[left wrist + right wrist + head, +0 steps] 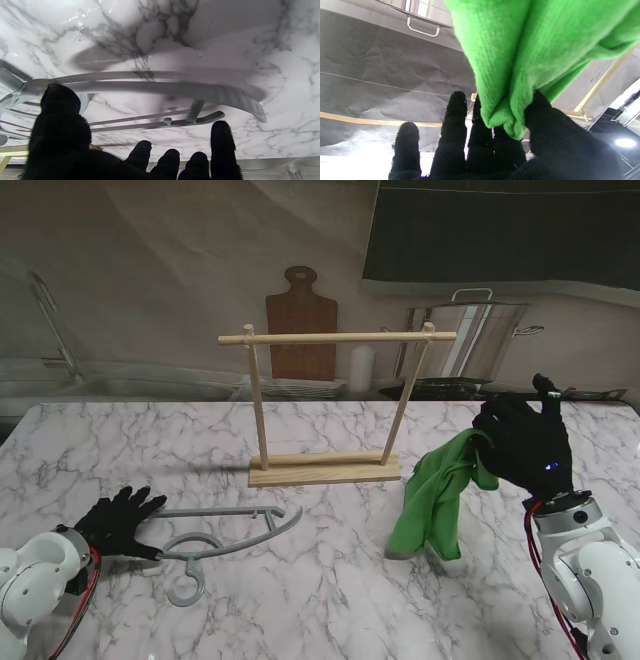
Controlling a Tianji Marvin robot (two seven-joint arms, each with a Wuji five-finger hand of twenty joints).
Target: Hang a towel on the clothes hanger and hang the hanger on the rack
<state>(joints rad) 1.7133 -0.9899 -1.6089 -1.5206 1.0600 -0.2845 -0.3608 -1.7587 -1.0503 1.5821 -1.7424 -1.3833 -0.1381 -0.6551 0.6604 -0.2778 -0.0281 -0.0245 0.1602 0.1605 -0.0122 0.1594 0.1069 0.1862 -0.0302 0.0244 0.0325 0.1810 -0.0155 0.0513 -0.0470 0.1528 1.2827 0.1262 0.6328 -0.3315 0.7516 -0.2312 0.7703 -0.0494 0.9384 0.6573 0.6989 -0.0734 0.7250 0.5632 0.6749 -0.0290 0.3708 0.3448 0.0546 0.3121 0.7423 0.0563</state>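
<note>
Hanger (225,537) lies flat on the table (330,600), nearer to me than the rack (330,405) and to its left. Left hand (118,522) rests at the hanger's left end, fingers (221,147) spread and released, holding nothing. Right of the rack, the right hand (525,445) is raised, pinching the green towel (440,495) by its top; the towel's lower end touches the table. Farther off, the rack stands upright, bar bare.

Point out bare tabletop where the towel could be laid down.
Bare marble lies between the hanger and the hanging towel, nearer to me than the rack. Also the far left corner. Crowded by the left hand and hanger.
</note>
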